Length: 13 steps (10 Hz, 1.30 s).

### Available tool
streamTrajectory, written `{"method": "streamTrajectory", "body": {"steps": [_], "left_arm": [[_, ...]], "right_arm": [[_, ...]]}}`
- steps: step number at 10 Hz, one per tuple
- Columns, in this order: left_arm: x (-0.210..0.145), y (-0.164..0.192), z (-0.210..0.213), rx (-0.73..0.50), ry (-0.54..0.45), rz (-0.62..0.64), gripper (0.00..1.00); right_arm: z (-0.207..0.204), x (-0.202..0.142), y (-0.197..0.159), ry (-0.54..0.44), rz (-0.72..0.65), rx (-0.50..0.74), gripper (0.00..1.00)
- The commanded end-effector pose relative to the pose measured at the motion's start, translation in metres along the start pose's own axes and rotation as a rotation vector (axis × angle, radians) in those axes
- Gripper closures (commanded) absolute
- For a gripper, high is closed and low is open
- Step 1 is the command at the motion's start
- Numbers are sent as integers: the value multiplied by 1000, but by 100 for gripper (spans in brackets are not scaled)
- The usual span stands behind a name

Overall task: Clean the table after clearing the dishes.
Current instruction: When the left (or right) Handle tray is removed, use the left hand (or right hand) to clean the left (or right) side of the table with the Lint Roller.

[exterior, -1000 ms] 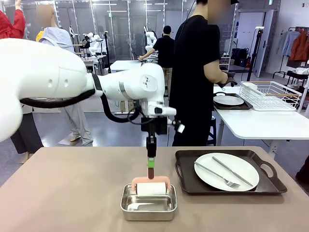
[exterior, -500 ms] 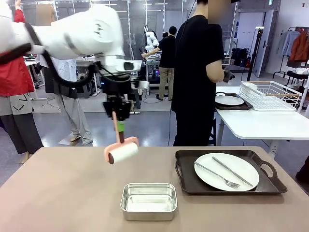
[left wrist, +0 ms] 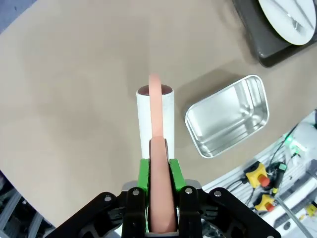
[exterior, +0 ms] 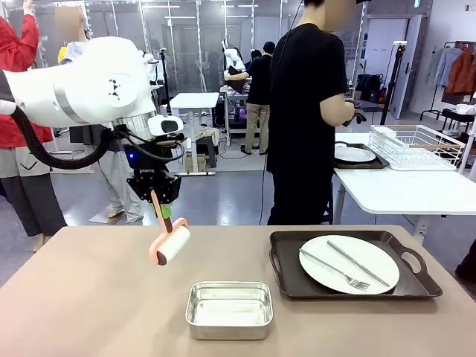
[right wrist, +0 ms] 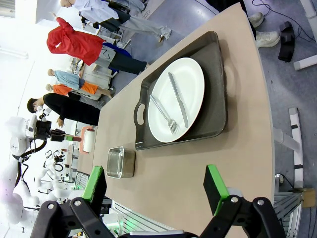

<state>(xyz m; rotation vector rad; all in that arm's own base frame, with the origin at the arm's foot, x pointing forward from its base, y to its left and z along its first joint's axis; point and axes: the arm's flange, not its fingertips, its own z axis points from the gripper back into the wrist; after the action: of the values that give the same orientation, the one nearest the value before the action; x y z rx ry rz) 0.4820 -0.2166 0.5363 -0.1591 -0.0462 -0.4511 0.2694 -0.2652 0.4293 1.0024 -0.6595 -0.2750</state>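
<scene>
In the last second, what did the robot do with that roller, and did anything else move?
The left gripper, shut on the roller by its pink handle, lifted it out of the steel pan and swung it to the robot's left; it now hangs over the table. The pan, the tray and the plate with fork and knife stayed put.

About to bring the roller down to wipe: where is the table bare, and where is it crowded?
Bare: the left half of the table, from its left edge to the steel pan, beneath the roller in the left gripper. Crowded: the right side, where the tray holds the plate, fork and knife.
</scene>
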Motion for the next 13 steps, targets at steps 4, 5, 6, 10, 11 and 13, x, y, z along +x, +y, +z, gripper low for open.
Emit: {"method": "streamTrajectory", "body": {"steps": [4, 5, 6, 10, 11, 13], "left_arm": [[17, 22, -6, -59, -6, 106, 79], [16, 39, -21, -39, -53, 206, 79], [9, 50, -29, -61, -116, 274, 79], [-22, 91, -72, -364, -204, 323, 79], [-25, 106, -82, -443, -209, 302, 79], [-26, 132, -102, -522, -235, 310, 79]], "right_arm": [[2, -2, 2, -5, 5, 10, 0], [2, -2, 2, -5, 5, 10, 0], [2, -2, 2, -5, 5, 10, 0], [2, -2, 2, -5, 5, 10, 0], [2, -2, 2, -5, 5, 10, 0], [2, -2, 2, -5, 5, 10, 0]]}}
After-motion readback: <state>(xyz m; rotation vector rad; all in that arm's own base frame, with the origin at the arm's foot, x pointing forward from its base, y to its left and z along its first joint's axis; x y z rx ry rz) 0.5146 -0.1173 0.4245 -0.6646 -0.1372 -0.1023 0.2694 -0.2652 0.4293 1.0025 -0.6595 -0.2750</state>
